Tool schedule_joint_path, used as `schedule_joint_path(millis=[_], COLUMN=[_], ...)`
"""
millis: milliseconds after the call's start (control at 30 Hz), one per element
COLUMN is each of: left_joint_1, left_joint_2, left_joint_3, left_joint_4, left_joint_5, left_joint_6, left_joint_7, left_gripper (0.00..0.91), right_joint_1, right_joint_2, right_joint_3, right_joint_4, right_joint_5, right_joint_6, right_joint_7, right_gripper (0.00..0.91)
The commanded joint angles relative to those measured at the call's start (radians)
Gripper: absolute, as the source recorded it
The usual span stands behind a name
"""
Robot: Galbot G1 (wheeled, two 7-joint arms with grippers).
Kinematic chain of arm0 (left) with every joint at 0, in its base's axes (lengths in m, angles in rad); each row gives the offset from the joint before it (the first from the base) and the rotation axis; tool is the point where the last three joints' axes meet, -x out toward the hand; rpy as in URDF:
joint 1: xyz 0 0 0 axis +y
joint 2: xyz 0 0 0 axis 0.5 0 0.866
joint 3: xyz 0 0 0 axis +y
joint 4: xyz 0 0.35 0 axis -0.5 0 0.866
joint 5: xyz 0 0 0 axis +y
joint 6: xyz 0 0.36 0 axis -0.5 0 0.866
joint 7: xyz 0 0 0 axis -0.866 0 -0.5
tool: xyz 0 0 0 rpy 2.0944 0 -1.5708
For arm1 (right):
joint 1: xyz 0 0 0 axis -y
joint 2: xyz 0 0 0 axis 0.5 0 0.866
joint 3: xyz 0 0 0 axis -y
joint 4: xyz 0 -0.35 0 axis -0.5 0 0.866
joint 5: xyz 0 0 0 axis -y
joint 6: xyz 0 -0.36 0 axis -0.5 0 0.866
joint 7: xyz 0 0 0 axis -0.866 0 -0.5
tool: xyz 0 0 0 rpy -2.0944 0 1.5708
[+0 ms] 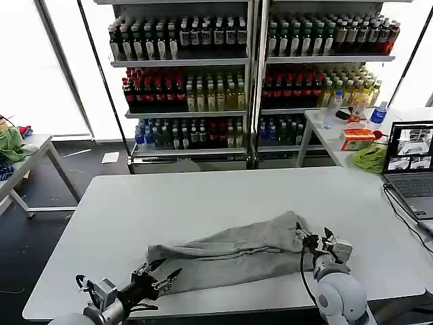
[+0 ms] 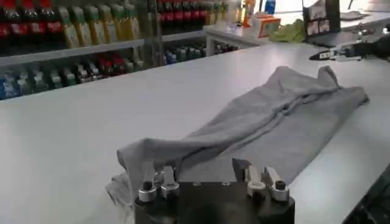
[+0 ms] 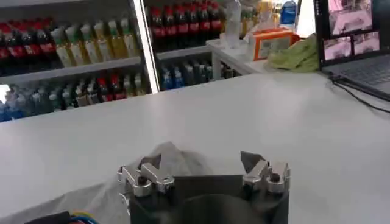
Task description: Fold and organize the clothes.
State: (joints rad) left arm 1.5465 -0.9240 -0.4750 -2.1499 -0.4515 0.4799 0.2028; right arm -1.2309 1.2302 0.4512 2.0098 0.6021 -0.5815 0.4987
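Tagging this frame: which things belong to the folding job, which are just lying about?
Job:
- grey T-shirt, bunched lengthwise on the table
- left hand, open at one end
- right hand, open at the other

Lying about:
- laptop
- green cloth
- bottle shelves

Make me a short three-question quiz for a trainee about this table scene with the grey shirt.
1. True or false: the grey T-shirt lies spread out flat and neatly squared on the white table.
2. Which end of the shirt is each gripper at in the head view?
3. Multiple choice: what stands at the table's right edge? A) a laptop B) a basket C) a kettle

Key
1. False; it is bunched into a long, wrinkled strip.
2. The left gripper is at the shirt's left end, the right gripper at its right end, both with fingers open.
3. A, the laptop.
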Motion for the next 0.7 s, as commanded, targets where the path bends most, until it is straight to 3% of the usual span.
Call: schedule_joint_path(millis=[33, 333, 700], left_joint_1=[-0.103, -0.137, -0.112], left_joint_2=[-0.014, -0.045, -0.099], left_joint_3=[-0.023, -0.032, -0.005], left_joint_4=[0.056, 0.099, 0.127], left_joint_5=[-0.129, -0.234, -0.259], left_joint_6=[-0.025, -0.029, -0.011], left_joint_7=[-0.206, -0.322, -0.333], left_gripper=[0.907, 0.907, 0.907], right_joint_1=[0.013, 0.015, 0.008], right_joint_2=[-0.004, -0.004, -0.011], right_joint_3=[0.006, -0.006, -0.004], right_joint_4=[0.000, -0.006, -0.004], right_joint_5=[0.007, 0.001, 0.000], right_joint_6=[0.002, 0.002, 0.002], right_joint_7=[0.003, 0.000, -0.005], right_gripper=[0.907, 0.907, 0.907])
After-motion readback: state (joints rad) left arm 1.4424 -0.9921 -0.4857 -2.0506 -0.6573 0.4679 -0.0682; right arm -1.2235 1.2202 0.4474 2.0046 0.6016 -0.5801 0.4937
